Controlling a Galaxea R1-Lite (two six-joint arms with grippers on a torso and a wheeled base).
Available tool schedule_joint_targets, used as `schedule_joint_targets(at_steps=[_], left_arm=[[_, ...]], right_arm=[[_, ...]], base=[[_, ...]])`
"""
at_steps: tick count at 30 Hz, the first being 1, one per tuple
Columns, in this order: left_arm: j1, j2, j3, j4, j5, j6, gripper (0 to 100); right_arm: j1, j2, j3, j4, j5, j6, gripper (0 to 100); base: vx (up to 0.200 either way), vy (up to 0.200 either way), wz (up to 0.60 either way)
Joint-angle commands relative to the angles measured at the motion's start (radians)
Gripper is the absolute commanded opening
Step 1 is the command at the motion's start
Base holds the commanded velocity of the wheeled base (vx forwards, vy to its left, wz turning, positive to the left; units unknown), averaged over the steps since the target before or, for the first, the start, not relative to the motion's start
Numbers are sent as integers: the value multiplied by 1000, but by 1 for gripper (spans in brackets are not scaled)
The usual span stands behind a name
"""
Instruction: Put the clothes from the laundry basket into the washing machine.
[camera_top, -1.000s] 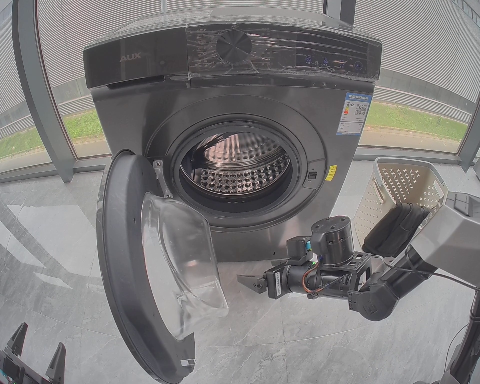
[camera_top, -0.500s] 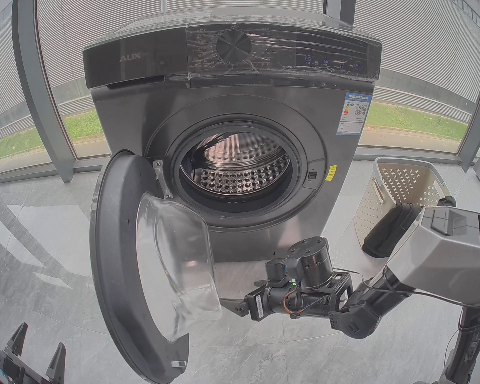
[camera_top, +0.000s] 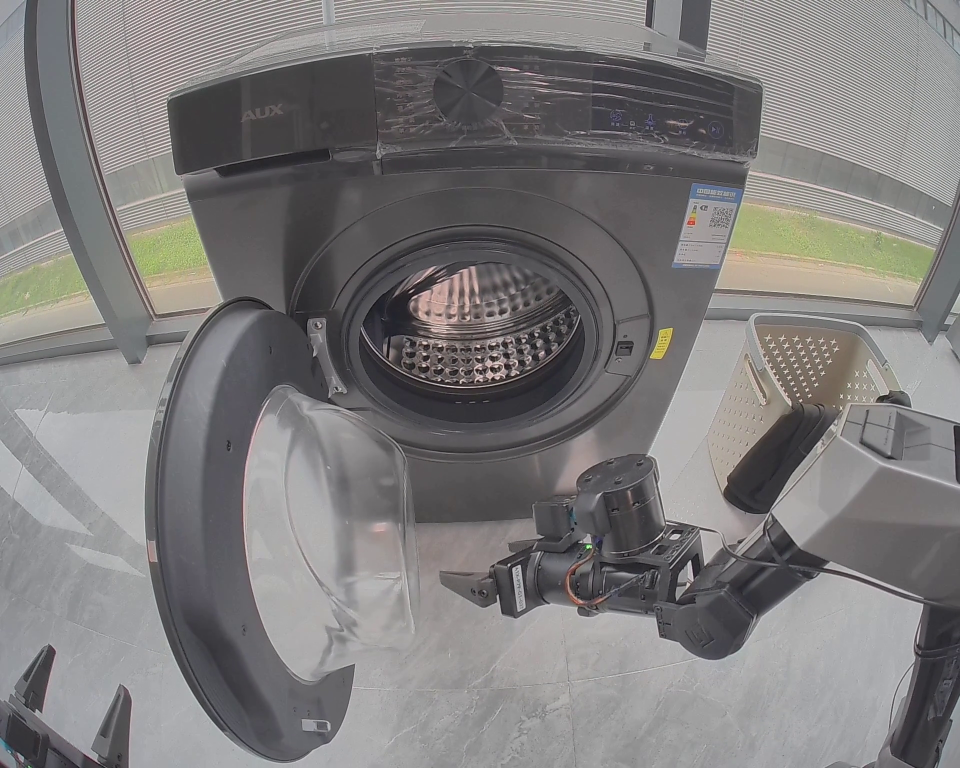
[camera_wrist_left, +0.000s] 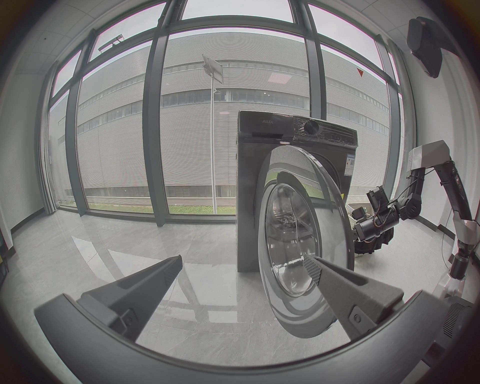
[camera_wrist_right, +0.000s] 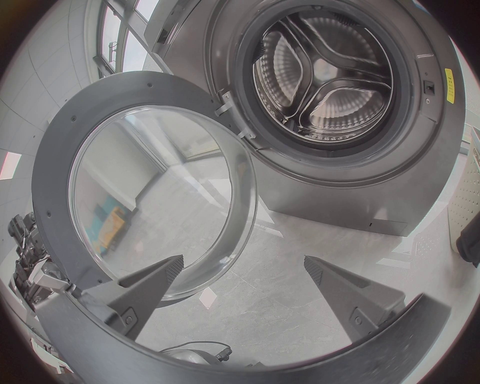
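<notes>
Right claw (camera_top: 455, 583): hovering open, empty, beside washer door (camera_top: 200, 520).
Left claw (camera_top: 78, 685): idling open, 7 o'clock.
Advised move: turning toward dark garment (camera_top: 780, 460) in laundry basket (camera_top: 810, 322), 3 o'clock; avoiding washer door.

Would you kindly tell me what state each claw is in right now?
Left claw: open, holding nothing.
Right claw: open, holding nothing.

Glossy grey marble-tiled floor (camera_top: 600, 690). Standing directly on it, a dark grey front-loading washing machine (camera_top: 450, 200). Just beside that, to the robot's right, a beige perforated laundry basket (camera_top: 758, 400).
</notes>
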Motion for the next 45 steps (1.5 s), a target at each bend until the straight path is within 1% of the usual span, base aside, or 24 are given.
schedule_joint_targets(at_steps=[1, 4, 9, 15, 18, 22, 26, 32, 37, 43, 45], left_arm=[[0, -18, 18, -1, 0, 0, 100], [0, -18, 18, -1, 0, 0, 100], [0, -18, 18, -1, 0, 0, 100], [0, -18, 18, -1, 0, 0, 100], [0, -18, 18, -1, 0, 0, 100], [0, -18, 18, 1, 0, 0, 100], [0, -18, 18, -1, 0, 0, 100], [0, -18, 18, -1, 0, 1, 100], [0, -18, 18, 1, 0, 1, 100], [0, -18, 18, 1, -1, 1, 100], [0, -18, 18, -1, 0, 1, 100]], right_arm=[[-34, 12, -21, 8, 14, -2, 100], [-34, 24, -27, 10, 16, -3, 100], [-21, 62, -73, 8, 14, -2, 100], [25, 125, -136, 1, 2, 1, 100], [45, 150, -168, -4, -15, 3, 100], [64, 168, -201, -5, -21, 6, 100], [57, 190, -250, -9, -44, 6, 100], [60, 207, -287, -32, -46, 8, 100], [75, 245, -333, -36, -46, 34, 100], [91, 296, -394, -53, -47, 34, 100], [95, 313, -425, -50, -58, 34, 100]], base=[[0, 0, 0], [0, 0, 0], [0, 0, 0], [0, 0, 0], [0, 0, 0], [0, 0, 0], [0, 0, 0], [0, 0, 0], [0, 0, 0], [0, 0, 0], [0, 0, 0]])
